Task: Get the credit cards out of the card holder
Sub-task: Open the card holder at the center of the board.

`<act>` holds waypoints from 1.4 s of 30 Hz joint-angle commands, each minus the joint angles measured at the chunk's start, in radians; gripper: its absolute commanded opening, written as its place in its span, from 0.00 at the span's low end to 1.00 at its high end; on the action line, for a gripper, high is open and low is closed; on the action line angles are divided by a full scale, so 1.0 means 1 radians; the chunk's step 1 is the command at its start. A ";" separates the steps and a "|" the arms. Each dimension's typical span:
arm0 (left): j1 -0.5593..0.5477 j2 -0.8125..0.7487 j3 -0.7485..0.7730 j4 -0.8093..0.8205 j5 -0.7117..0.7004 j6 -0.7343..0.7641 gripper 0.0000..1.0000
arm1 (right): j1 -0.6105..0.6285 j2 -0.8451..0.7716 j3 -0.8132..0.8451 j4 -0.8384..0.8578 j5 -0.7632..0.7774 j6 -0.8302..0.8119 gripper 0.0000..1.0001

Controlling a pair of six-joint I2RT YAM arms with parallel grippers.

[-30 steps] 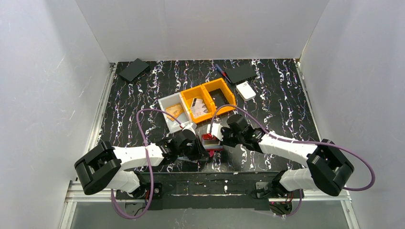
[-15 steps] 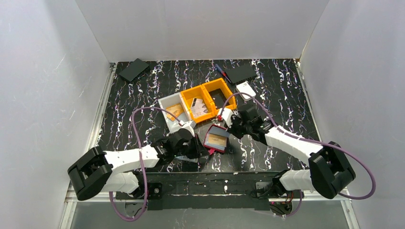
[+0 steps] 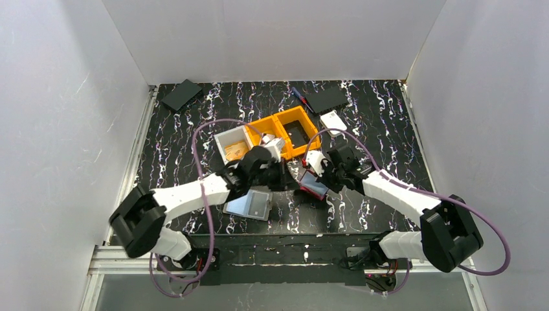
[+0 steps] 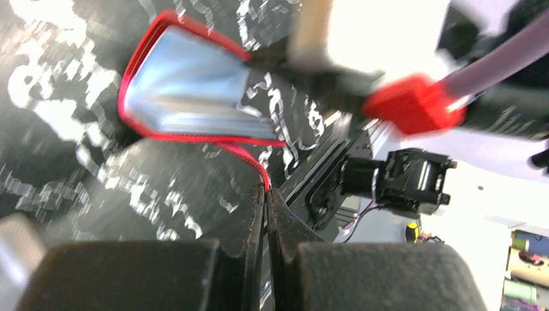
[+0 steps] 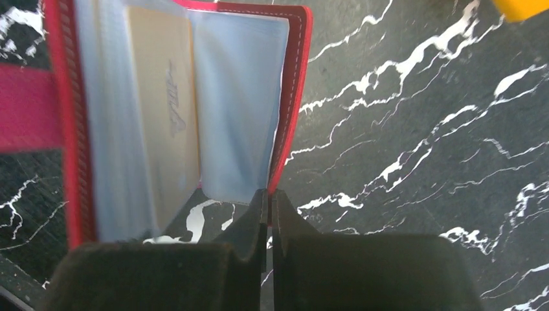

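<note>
Btwn right hand [image 5: 269, 195] tips: card holder [image 5: 233, 110] rim; strap [image 4: 248, 161] in left hand [image 4: 266, 193]

- A robotics lab test cell: plain white panel walls [image 3: 65, 129] box in a black marbled counter [image 3: 175, 149] at 9, 12 and 3 o'clock.
- The left arm [image 3: 188, 194] and right arm [image 3: 395, 191] are bolted to an aluminium rail [image 3: 103, 262] at 6 o'clock.
- Orange sorting bins [image 3: 313, 133] sit near centre.
</note>
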 commanded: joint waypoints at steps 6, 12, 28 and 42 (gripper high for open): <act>0.035 0.350 0.369 -0.088 0.309 0.114 0.00 | -0.216 0.066 0.102 -0.134 -0.207 0.032 0.47; 0.035 0.379 0.390 -0.150 0.318 0.140 0.00 | -0.314 -0.005 0.086 -0.139 -0.257 0.011 0.64; 0.037 -0.012 -0.032 -0.429 -0.015 0.078 0.00 | -0.287 -0.008 0.124 -0.251 -0.589 -0.105 0.67; 0.038 -0.013 0.083 -0.696 -0.296 0.114 0.39 | -0.182 0.026 0.084 -0.079 -0.495 0.068 0.17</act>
